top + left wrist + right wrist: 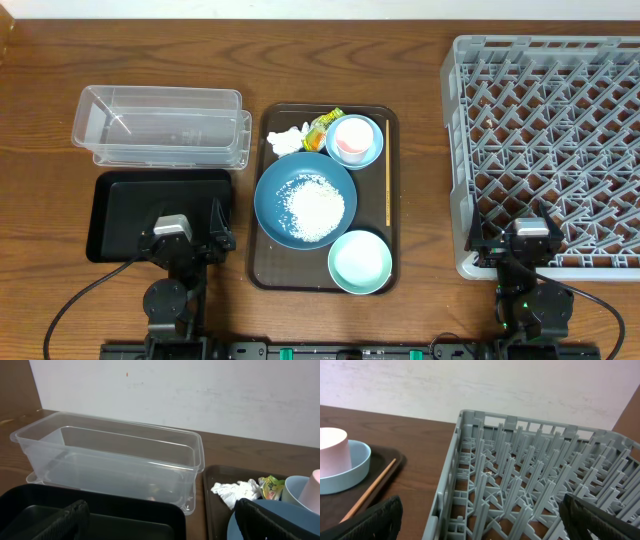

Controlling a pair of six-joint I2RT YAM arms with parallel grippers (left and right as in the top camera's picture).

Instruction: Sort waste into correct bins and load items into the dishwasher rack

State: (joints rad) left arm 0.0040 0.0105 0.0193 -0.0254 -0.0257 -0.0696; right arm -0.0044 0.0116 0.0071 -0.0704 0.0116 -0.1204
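Both pincers are spread wide and grip nothing. The left pincer (pixel 190 238) hangs over the near right part of the black tray (pixel 115 205), and the right pincer (pixel 518 240) over the near left corner of the rack (pixel 545 130). The tub (pixel 160 125) stands just behind the black tray. Between bins and rack, a brown tray (pixel 392 215) on the tabletop (pixel 420 60) carries the rest. The dish (pixel 272 215) holds rice (pixel 315 203), with the mint bowl (pixel 360 262) just beside it on the near right. The cup (pixel 352 135) sits inside the blue bowl (pixel 374 152), with the wrapper (pixel 325 122) and tissue (pixel 285 140) to its left. A chopstick (pixel 388 190) lies along the right rim, between dishes and rack
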